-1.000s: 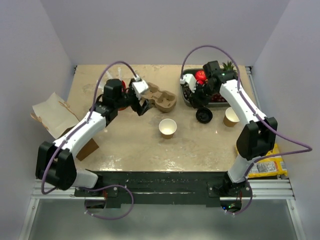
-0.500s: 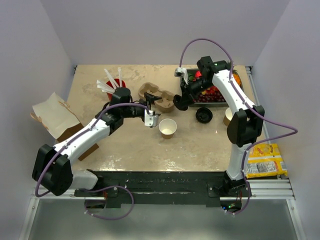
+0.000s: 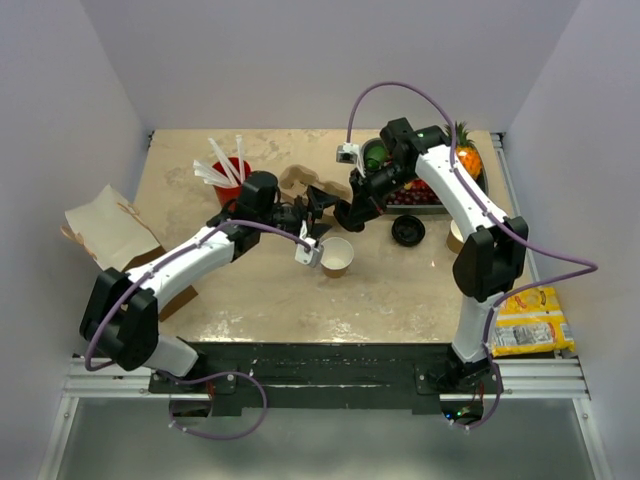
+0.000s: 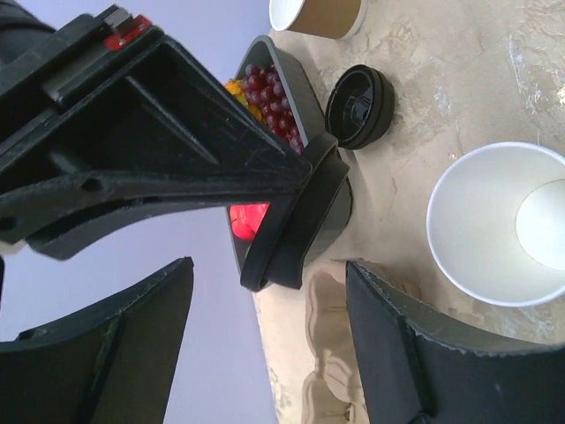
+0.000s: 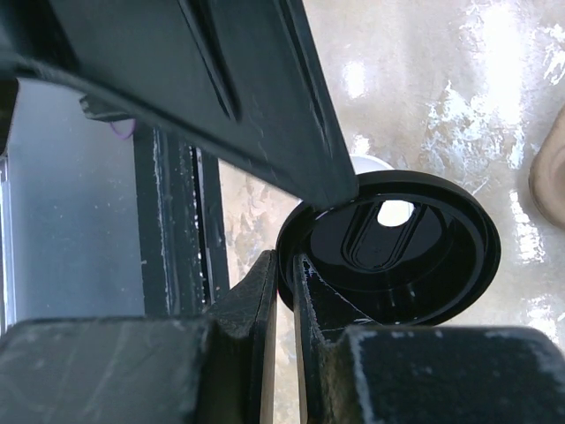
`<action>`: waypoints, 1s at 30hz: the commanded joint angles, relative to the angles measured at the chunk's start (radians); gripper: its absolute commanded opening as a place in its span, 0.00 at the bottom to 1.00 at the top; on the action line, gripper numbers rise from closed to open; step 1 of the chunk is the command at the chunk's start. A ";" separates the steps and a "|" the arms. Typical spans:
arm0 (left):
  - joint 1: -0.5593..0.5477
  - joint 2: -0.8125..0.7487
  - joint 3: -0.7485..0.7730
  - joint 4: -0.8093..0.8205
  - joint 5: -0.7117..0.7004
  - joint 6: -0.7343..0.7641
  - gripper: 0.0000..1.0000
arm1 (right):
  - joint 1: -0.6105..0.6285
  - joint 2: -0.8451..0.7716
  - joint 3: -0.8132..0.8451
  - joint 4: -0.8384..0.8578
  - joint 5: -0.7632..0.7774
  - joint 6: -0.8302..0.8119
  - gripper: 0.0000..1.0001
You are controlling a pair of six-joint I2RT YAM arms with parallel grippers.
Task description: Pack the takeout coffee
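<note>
Right hand (image 5: 284, 265), its arm stretched over the middle of the tabletop (image 3: 260, 290), pinches a loose black lid (image 5: 388, 247) by the rim, close to an open paper cup (image 3: 336, 256). Left hand (image 4: 269, 274) hangs beside that cup, fingers spread and empty. The takeout coffee (image 3: 407, 231) stands to their right, apart from both.

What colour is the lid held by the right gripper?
Black lid; clearest in the right wrist view.

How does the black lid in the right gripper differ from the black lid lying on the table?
The held lid is pinched at its rim by the right gripper; the table lid is touched by nothing. The held lid is steeply tilted; the table lid lies flat. Both are round black plastic.
</note>
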 commanded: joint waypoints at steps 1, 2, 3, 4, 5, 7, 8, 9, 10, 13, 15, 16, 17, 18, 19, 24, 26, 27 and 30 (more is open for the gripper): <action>-0.022 0.016 0.049 0.024 0.079 0.099 0.73 | 0.005 -0.042 0.008 -0.048 -0.023 0.017 0.06; -0.025 0.017 0.051 0.024 0.081 0.103 0.72 | 0.007 -0.042 0.008 -0.048 -0.021 0.017 0.06; -0.029 0.020 0.054 0.024 0.084 0.108 0.70 | 0.008 -0.037 0.011 -0.046 -0.016 0.020 0.06; -0.035 0.025 0.055 0.024 0.084 0.111 0.68 | 0.011 -0.034 0.013 -0.048 -0.015 0.020 0.06; -0.037 0.028 0.058 0.020 0.082 0.120 0.67 | 0.014 -0.031 0.015 -0.046 -0.015 0.022 0.06; -0.041 0.040 0.069 0.012 0.081 0.129 0.63 | 0.017 -0.029 0.019 -0.046 -0.012 0.022 0.06; -0.043 0.043 0.077 -0.005 0.078 0.149 0.62 | 0.019 -0.028 0.022 -0.048 -0.010 0.022 0.06; -0.046 0.050 0.088 -0.011 0.072 0.158 0.59 | 0.020 -0.026 0.022 -0.046 -0.010 0.023 0.06; -0.046 0.062 0.094 -0.011 0.069 0.168 0.57 | 0.021 -0.026 0.022 -0.046 -0.009 0.023 0.06; -0.054 0.085 0.115 -0.081 0.047 0.217 0.48 | 0.024 -0.028 0.019 -0.048 -0.009 0.026 0.06; -0.057 0.097 0.140 -0.136 0.035 0.250 0.44 | 0.025 -0.028 0.016 -0.046 -0.010 0.028 0.06; -0.058 0.106 0.146 -0.150 0.032 0.252 0.43 | 0.025 -0.029 0.016 -0.046 -0.012 0.028 0.06; -0.060 0.108 0.149 -0.163 0.029 0.258 0.42 | 0.025 -0.029 0.015 -0.046 -0.012 0.029 0.05; -0.061 0.109 0.151 -0.167 0.024 0.260 0.41 | 0.025 -0.028 0.015 -0.046 -0.010 0.029 0.05; -0.064 0.109 0.151 -0.167 0.022 0.263 0.40 | 0.025 -0.026 0.015 -0.046 -0.010 0.029 0.05; -0.066 0.106 0.149 -0.172 0.003 0.249 0.31 | 0.027 -0.025 0.019 -0.046 -0.012 0.031 0.07; -0.066 0.102 0.147 -0.175 -0.007 0.226 0.27 | 0.028 -0.022 0.036 -0.043 -0.010 0.043 0.13; -0.066 0.100 0.147 -0.178 -0.019 0.218 0.26 | 0.027 -0.025 0.045 -0.039 0.002 0.051 0.18; -0.066 0.080 0.134 -0.167 -0.050 0.159 0.22 | 0.017 -0.028 0.134 -0.039 0.042 0.055 0.36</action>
